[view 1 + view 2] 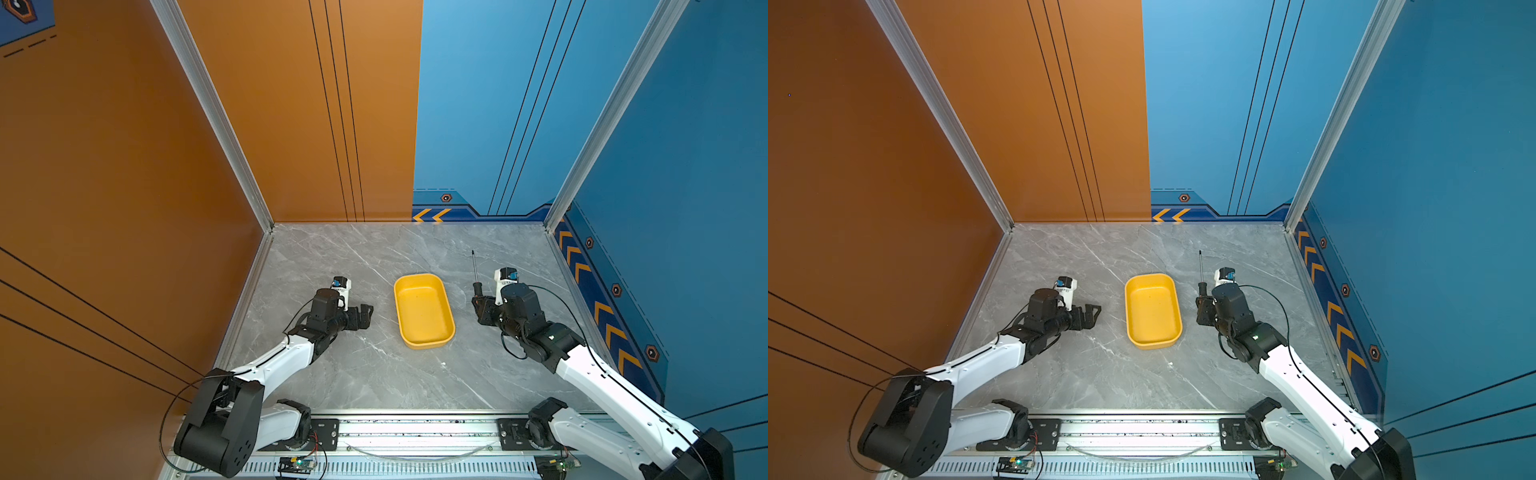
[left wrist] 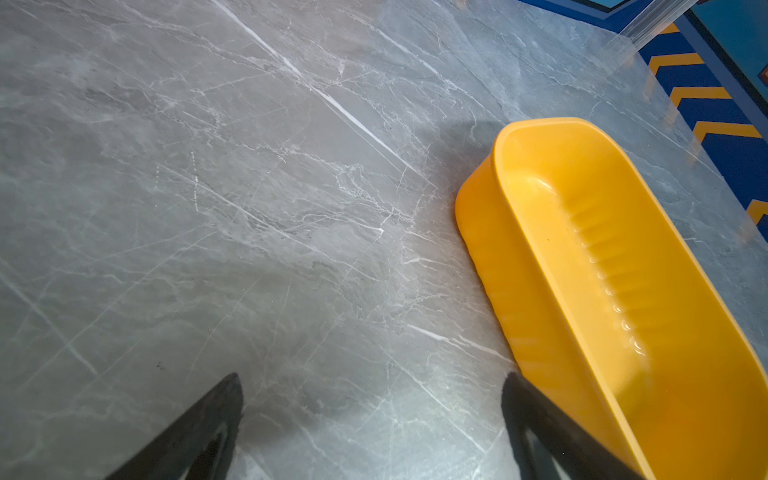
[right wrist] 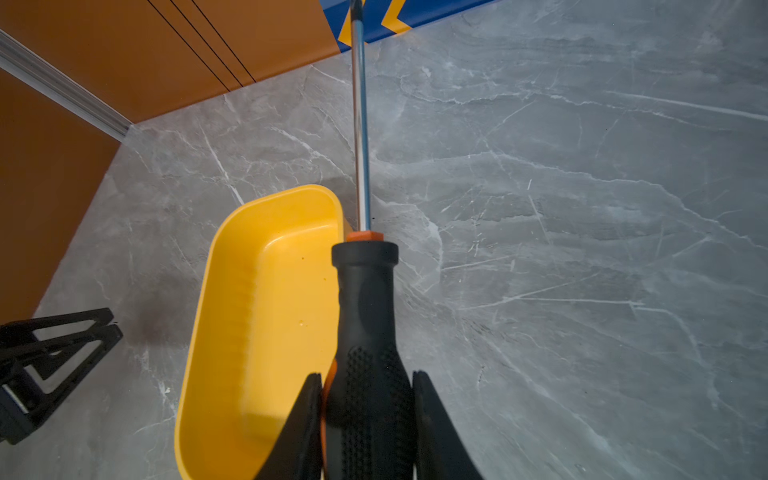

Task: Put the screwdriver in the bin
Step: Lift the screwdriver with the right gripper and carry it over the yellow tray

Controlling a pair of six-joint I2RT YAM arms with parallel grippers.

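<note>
Screwdriver [image 1: 477, 288] in right gripper [image 1: 478, 299], just right of yellow bin [image 1: 424, 343] on marble table [image 1: 353, 374].

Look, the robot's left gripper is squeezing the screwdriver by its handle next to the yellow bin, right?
Not quite. It is the right gripper squeezing the screwdriver by its handle next to the yellow bin; the right wrist view shows it. The left gripper is open and empty.

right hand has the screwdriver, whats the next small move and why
Probably shift the right hand sideways toward the bin, high enough to clear its rim. The hand is shut on the screwdriver handle, the tool sits just beside the bin rather than over it, and the bin holds nothing.
</note>
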